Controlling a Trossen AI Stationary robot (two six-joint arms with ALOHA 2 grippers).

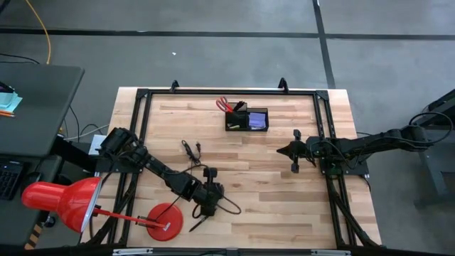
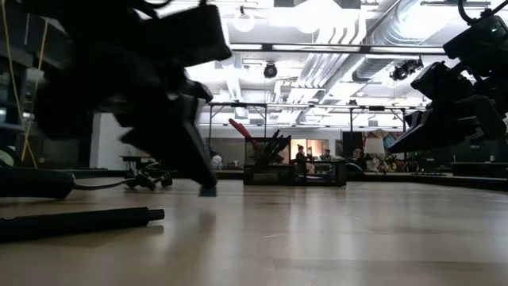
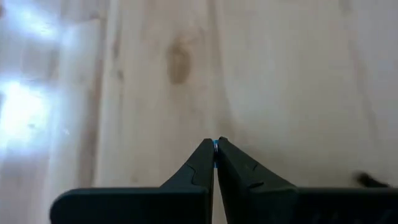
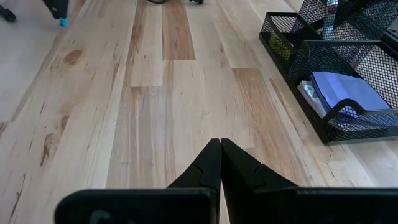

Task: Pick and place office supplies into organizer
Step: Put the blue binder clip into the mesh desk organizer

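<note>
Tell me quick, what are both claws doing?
Left claw: closed, pinching something tiny and blue; can't tell what.
Right claw: closed, holding nothing.

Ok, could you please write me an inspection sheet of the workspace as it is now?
Surface: wooden table, no spill seen.
Job's things: scissors, pens and purple pad sit in the black mesh organizer at the far side; one loose pen lies by the left gripper.
Clutter: red lamp, its base on the table beside the left arm.
Grippers: left gripper shut, low over the table; right gripper shut, waiting at the right side.
Cables: thin black cable on the table; yellow cable on the floor.
Surroundings: grey floor, dark desk at left, people far behind.
</note>
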